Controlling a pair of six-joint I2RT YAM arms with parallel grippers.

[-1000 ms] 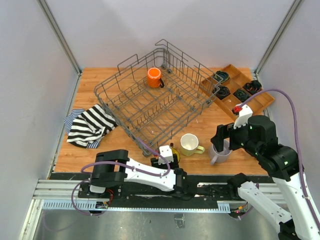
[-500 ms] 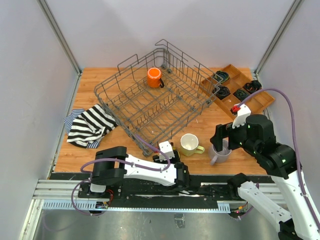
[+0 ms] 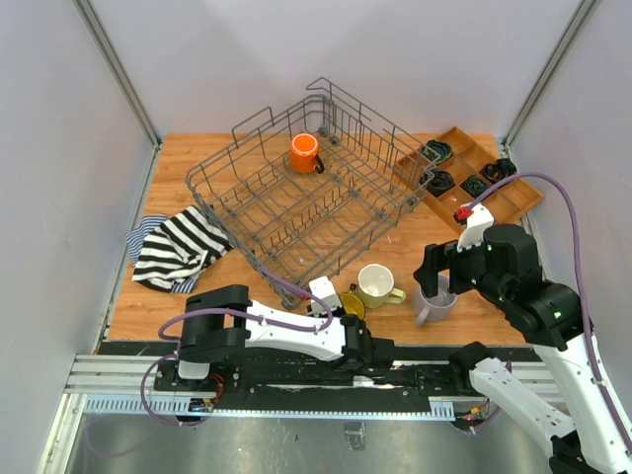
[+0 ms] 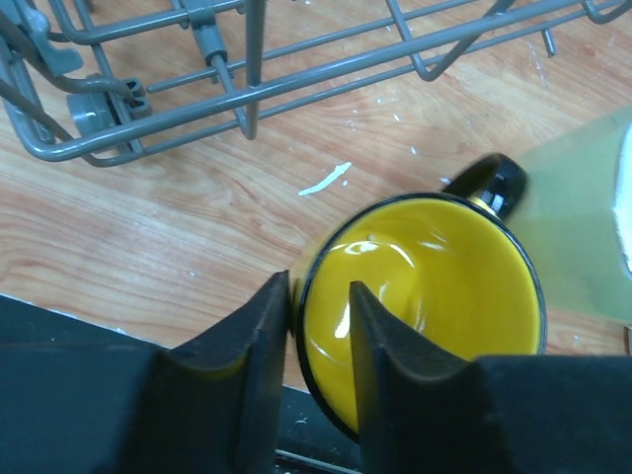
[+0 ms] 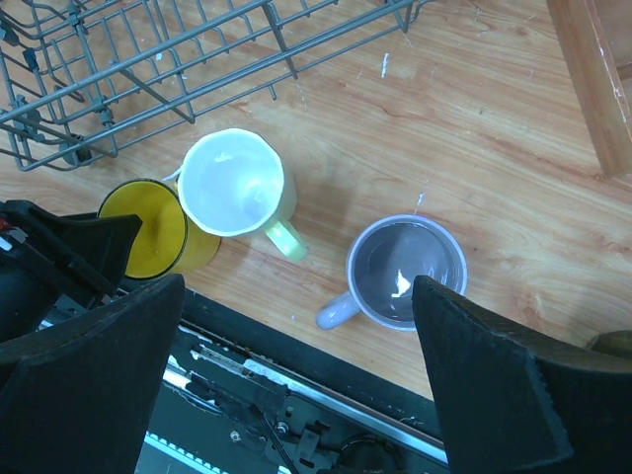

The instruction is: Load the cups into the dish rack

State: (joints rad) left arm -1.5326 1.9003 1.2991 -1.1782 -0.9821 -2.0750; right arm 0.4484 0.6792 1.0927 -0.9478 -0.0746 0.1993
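Note:
My left gripper (image 3: 339, 304) is closing on the rim of the yellow mug (image 3: 352, 302) at the table's near edge. In the left wrist view one finger (image 4: 259, 341) is outside the yellow mug (image 4: 434, 286) and the other inside. The pale cream mug (image 3: 375, 283) stands right beside it. My right gripper (image 3: 441, 284) hangs wide open above the lavender mug (image 3: 433, 306), apart from it. The right wrist view shows the lavender mug (image 5: 407, 272), the cream mug (image 5: 237, 188) and the yellow mug (image 5: 153, 229). The orange mug (image 3: 305, 153) lies in the grey wire dish rack (image 3: 296, 212). The black mug is out of view.
A striped cloth (image 3: 178, 247) lies left of the rack. A brown wooden tray (image 3: 472, 178) with black coils sits at the back right. The rack's near corner (image 4: 89, 118) is close behind the yellow mug. The black rail runs along the table's near edge (image 5: 296, 346).
My left arm has hardly shifted and its wrist has turned; more of the yellow mug shows now. The right arm has barely moved.

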